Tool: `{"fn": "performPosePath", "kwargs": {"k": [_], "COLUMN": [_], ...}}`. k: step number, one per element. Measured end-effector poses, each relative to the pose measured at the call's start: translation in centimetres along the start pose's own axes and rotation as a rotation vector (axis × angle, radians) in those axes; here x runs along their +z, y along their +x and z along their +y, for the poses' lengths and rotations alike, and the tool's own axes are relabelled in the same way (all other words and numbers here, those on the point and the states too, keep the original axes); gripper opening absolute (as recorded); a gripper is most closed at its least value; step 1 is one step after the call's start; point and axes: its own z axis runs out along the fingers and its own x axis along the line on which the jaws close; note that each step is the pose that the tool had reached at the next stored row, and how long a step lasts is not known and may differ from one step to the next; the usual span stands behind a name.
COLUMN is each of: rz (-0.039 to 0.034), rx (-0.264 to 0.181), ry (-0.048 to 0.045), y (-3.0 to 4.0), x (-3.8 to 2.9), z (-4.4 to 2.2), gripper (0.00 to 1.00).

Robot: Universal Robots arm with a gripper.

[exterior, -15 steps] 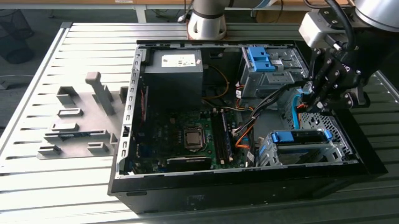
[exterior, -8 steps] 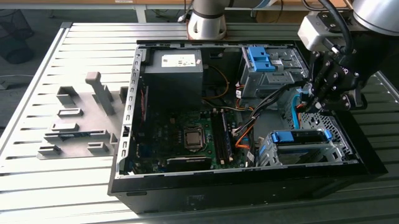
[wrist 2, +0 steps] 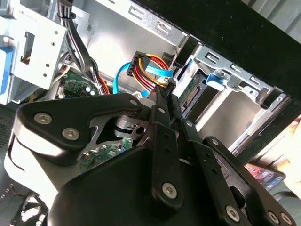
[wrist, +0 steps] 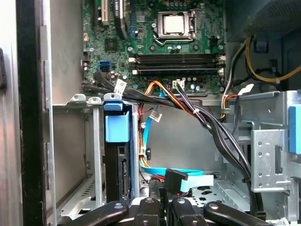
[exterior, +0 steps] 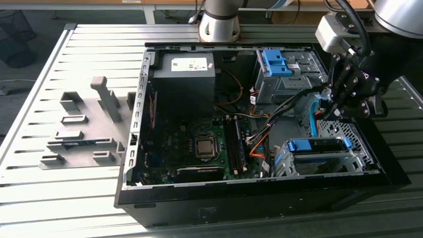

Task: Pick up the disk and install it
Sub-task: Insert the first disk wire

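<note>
Slatted metal table [exterior: 59, 198], black computer case [exterior: 264, 201] lying open on it, side panel off. In the exterior view the gripper [exterior: 329, 112] hung inside the case at about three o'clock of the opening, above the wiring between the two drive bays. Its fingers were drawn together at the tips in the second wrist view [wrist 2: 168, 87], with no disk between them. The tips sat right at a black connector [wrist: 174, 180] on the end of a flat light-blue cable [wrist: 190, 174]. Could not tell whether they pinched it or merely touched it. The disk [exterior: 317, 145] was seated in the grey drive cage [exterior: 310, 166] at about four o'clock of the case, near the front corner, with the blue carrier frame showing along its edge. In the first wrist view the disk [wrist: 117, 157] stood edge-on in that cage, blue tab outward and dark connector edge facing the gripper, just beside the cable but apart from the fingertips. A second grey bay with a blue latch bracket [exterior: 274, 61] sat at one o'clock. The motherboard [exterior: 198, 144] lay at the centre toward six o'clock, and the power supply [exterior: 185, 74] was at eleven o'clock. Bundled black, orange and yellow wires [wrist: 188, 106] ran from the board past the cage. A grey fixture of upright blocks [exterior: 86, 131] stood on the table at nine o'clock of the case, well apart.
</note>
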Motion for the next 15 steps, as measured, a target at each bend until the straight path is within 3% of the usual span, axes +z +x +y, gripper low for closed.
{"fn": "performPosePath", "kwargs": {"k": [4,5,8,9,15], "rz": [0.0027,0.0128,0.0604,0.0683,0.0686], "rx": [0.011,0.011,0.010,0.010,0.010], "ry": [0.0004,0.0012,0.0047,0.0052,0.0053], "y": [0.05,0.05,0.06,0.06,0.47], "x": [0.06,0.06,0.08,0.12,0.30], "z": [0.00,0.00,-0.01,0.00,-0.02], "gripper": [0.16,0.16,0.16,0.16,0.16]}}
